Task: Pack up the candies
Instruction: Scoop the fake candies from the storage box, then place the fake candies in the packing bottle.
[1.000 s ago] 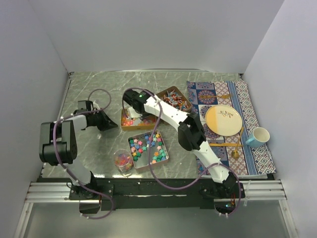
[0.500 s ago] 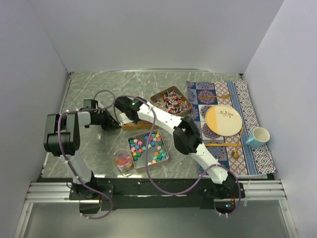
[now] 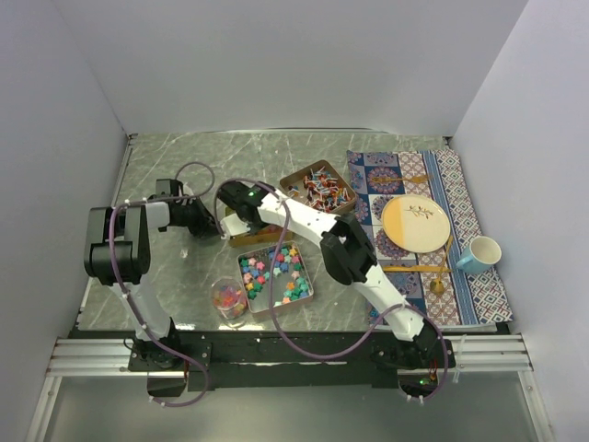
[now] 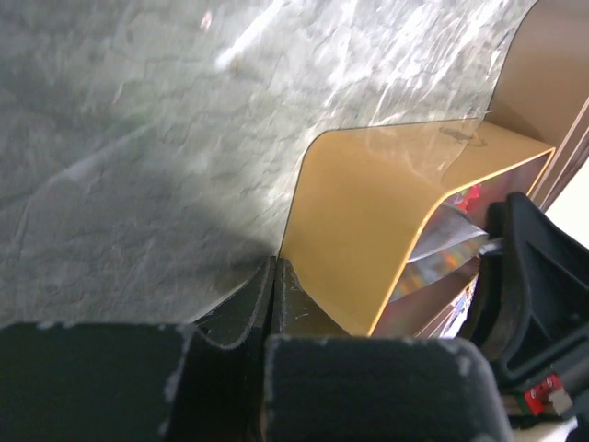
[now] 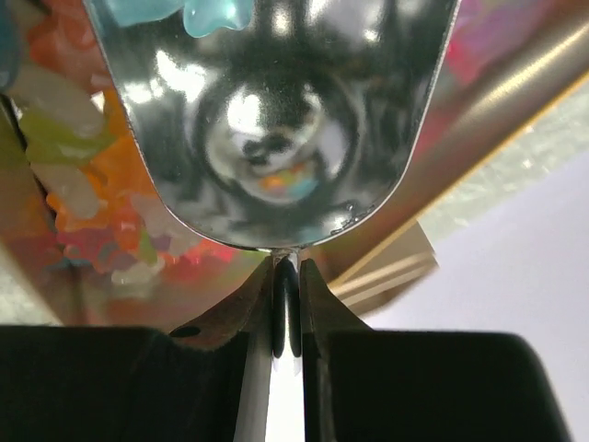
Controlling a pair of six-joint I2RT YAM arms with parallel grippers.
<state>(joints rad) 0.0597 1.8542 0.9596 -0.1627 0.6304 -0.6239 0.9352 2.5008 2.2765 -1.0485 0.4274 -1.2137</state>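
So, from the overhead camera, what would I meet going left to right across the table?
Glass jar → tin of star candies → plate → mug.

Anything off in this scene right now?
The gold tin of orange-pink candies looks flat rather than tipped up. It is caught between the shut left end effector at its corner and the right end effector, which grips a metal scoop. No spilled candies show on the marble table.

White-and-black arms, purple cables
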